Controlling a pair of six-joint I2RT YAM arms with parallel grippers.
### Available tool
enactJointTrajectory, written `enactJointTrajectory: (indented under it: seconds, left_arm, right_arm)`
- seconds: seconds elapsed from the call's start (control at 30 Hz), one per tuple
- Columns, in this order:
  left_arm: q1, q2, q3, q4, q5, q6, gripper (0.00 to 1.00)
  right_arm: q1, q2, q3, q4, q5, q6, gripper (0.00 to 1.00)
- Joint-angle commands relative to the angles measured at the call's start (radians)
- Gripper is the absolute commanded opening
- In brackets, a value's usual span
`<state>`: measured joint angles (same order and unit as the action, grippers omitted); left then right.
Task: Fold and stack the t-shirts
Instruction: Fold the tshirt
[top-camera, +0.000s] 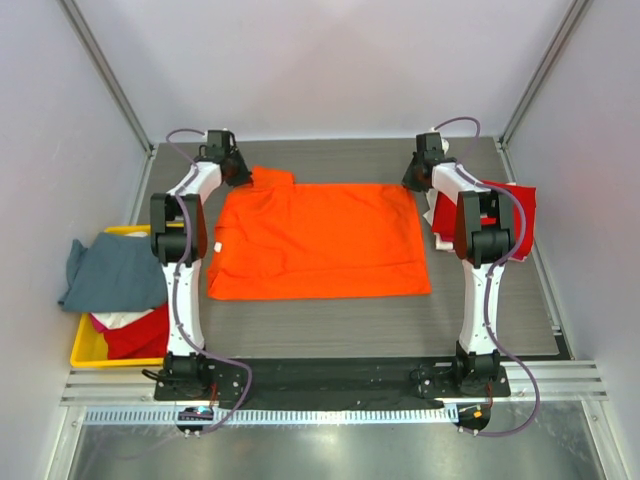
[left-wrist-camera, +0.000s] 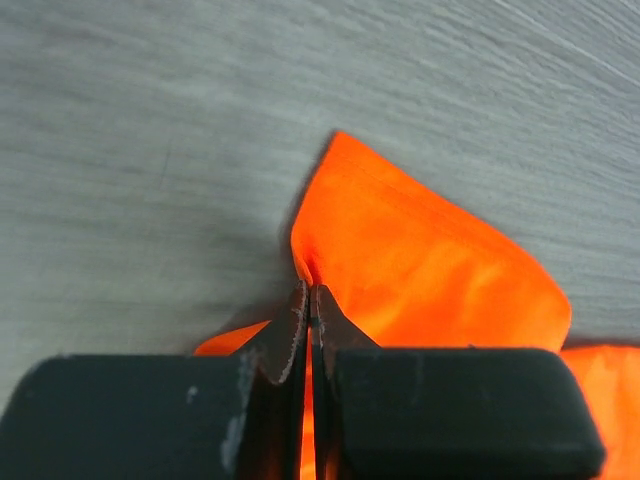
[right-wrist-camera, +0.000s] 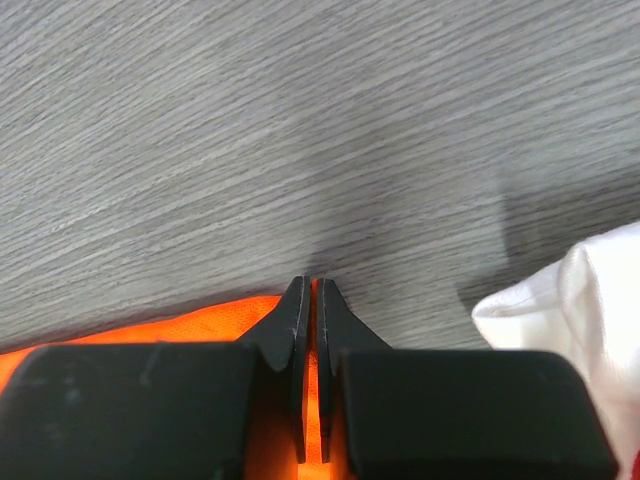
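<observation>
Both arms reach forward from their bases, the left arm (top-camera: 183, 262) on the left side and the right arm (top-camera: 482, 262) on the right, each bent at the elbow with the wrist turned down. The left hand (left-wrist-camera: 308, 290) has its two fingers pressed together on a fold of the orange t-shirt (left-wrist-camera: 420, 260). The right hand (right-wrist-camera: 309, 285) is closed the same way, with orange cloth between its fingers.

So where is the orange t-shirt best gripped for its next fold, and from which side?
By its two far corners, pinched from the far edge. The orange t-shirt lies flat, so only thin edges offer a pinch; the left gripper and right gripper are shut on those corners, probably well placed to draw the far edge towards the near hem.
</observation>
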<state>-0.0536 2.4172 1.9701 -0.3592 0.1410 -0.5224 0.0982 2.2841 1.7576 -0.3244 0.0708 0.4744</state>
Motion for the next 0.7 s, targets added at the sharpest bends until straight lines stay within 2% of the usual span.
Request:
enactJointTrajectory:
  seconds: [0.0,0.3,0.4,0.57,0.67]
  left_arm:
    - [0.011,-0.153,-0.097,0.182,0.009,0.002,0.0]
    - [0.011,-0.262,-0.224,0.29,0.058,-0.008,0.0]
    - [0.011,-0.312,-0.307,0.379,0.088,-0.011,0.0]
    - [0.012,-0.383,-0.401,0.408,0.098,-0.008,0.0]
    - [0.015,-0.441,-0.483,0.492,0.127,-0.014,0.0]
  right_arm:
    - [0.005,-0.075,0.028,-0.024,-0.025,0.01,0.01]
    - [0.005,-0.15,-0.013,-0.041,-0.057,0.01,0.01]
    - [0.005,-0.179,-0.041,-0.041,-0.09,0.013,0.01]
    - [0.006,-0.227,-0.082,-0.041,-0.089,0.012,0.01]
    - [0.006,-0.258,-0.112,-0.044,-0.088,0.012,0.01]
